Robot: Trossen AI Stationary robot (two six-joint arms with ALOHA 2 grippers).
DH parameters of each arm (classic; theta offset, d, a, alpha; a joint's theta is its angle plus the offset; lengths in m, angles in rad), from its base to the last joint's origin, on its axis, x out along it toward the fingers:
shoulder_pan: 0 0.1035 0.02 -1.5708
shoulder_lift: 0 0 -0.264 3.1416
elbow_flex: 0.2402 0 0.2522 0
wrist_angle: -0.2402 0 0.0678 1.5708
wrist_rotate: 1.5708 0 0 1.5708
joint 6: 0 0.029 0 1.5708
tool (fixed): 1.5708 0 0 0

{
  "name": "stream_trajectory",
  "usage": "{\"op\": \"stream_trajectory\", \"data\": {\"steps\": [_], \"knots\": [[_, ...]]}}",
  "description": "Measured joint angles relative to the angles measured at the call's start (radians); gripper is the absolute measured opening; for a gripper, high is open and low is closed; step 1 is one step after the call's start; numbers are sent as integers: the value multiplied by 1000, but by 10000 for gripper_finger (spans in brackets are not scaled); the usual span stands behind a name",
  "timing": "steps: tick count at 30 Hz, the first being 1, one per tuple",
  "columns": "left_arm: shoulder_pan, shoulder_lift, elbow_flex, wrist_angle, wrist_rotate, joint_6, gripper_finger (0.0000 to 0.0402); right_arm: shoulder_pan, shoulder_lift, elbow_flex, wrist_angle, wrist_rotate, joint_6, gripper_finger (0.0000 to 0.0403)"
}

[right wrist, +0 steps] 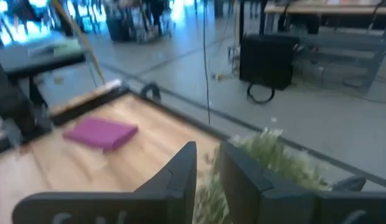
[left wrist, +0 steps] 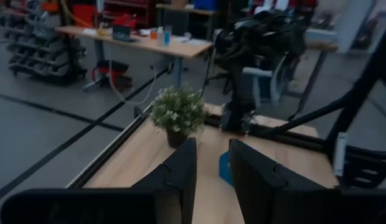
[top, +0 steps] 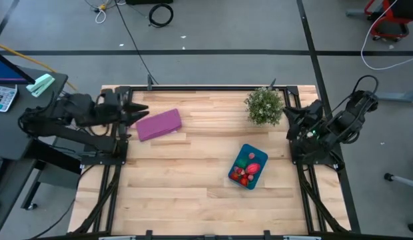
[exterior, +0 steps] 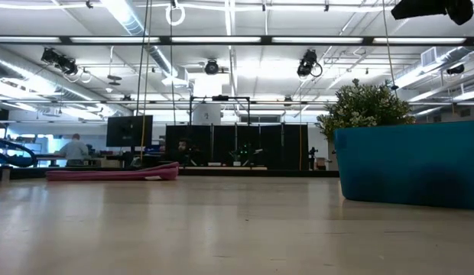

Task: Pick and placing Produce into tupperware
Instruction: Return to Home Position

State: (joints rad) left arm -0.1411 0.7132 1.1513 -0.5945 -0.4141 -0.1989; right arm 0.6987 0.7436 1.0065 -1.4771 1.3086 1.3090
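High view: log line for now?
produce in tupperware | left hand by purple block, open, empty | right hand by plant, open, empty

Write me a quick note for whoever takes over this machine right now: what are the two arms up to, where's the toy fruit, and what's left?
Left end effector: open a little, empty, at the left edge of the table, beside the purple pad.
Right end effector: open a little, empty, at the right edge by the potted plant.
Toy fruit: a red and pink cluster lies inside the blue box on the table's right half; none shows outside it.
Done: packing looks finished.
Left: probably only parking both arms; neither is over the box.
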Motion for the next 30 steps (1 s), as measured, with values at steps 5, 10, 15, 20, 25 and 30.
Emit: {"op": "stream_trajectory", "data": {"steps": [5,10,15,20,25,30], "knots": [[-12,-92,-128,100,0,1,96,-7,-4,-78,156,167,-10,77],[-7,-137,-258,235,1,-17,95,-40,24,-189,273,106,-115,77],[-7,-147,-317,251,0,-43,100,-64,-4,-224,276,114,-72,77],[-7,-149,-318,310,0,-5,97,-57,-12,-211,331,122,-125,77],[-7,-153,-317,372,0,62,95,-38,2,-211,423,115,-207,77],[-7,-151,-317,357,0,77,100,-35,50,-211,465,161,-220,77]]}}
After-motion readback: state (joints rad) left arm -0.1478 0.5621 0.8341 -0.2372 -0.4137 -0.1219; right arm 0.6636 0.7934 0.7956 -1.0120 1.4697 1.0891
